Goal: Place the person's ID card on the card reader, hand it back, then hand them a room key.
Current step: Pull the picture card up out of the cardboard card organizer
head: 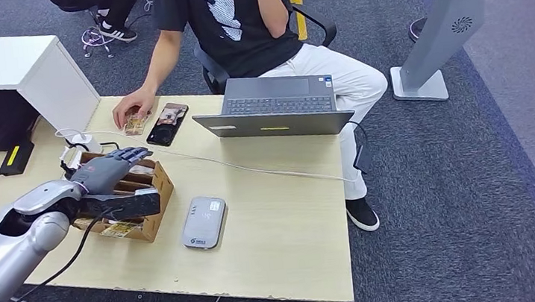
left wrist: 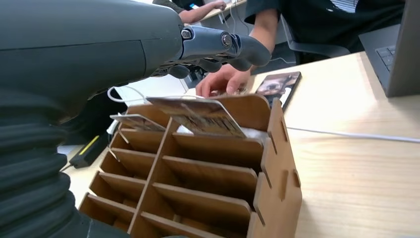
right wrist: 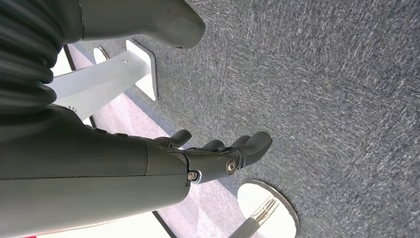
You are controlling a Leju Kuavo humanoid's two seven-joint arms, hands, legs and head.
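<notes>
Cards in organizer — wrist view

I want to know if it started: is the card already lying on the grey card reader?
No, the grey card reader has a bare top, and the person's hand rests on a card across the table.

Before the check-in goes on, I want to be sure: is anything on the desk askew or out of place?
Nothing is spilled or damaged. One oddity: cards stand tilted in the back slots of the cardboard organizer, their tops sticking out. A white cable trails across the desk. The card reader lies flat.
</notes>
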